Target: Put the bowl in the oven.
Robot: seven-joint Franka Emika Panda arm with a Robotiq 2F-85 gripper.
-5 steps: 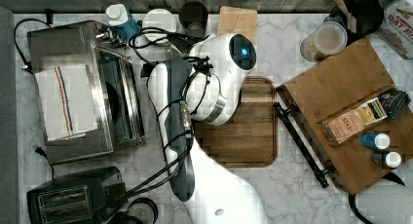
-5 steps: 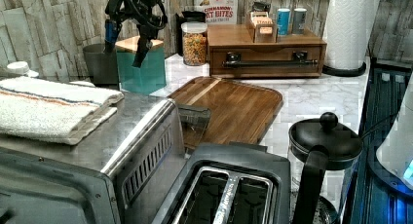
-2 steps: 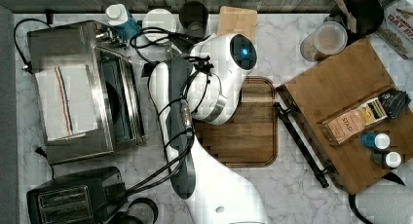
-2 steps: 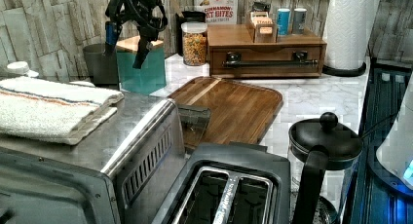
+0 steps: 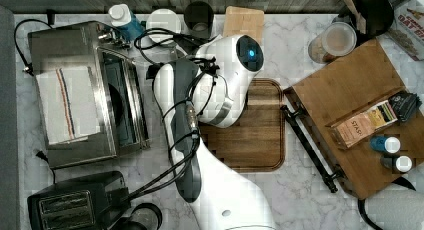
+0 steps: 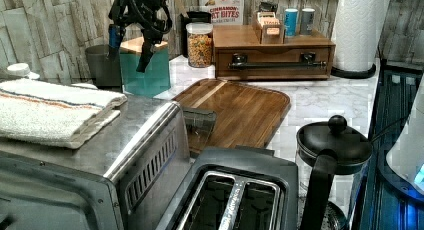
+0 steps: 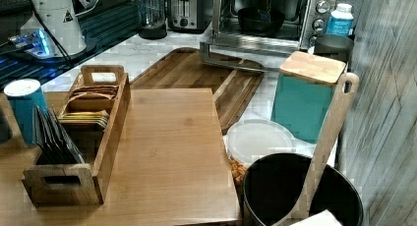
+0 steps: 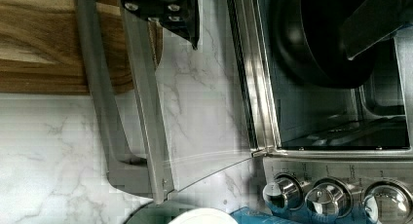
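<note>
Plain round black bowl (image 7: 260, 18) already inside the boxy stainless-steel toaster oven (image 7: 275, 19), glass drop-down door (image 8: 195, 107) lying flat. In the wrist view, black two-fingered gripper (image 8: 272, 19) spread wide, gripping nothing, one finger across the bowl. Retreat path, likely: straight out over that door.

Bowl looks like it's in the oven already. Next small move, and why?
Probably lift the gripper clear, then go for the door. The bowl sits inside the oven in the right view, the gripper is up above the counter in the left view, and the door hangs open, so closing it seems to be all that's left.
</note>
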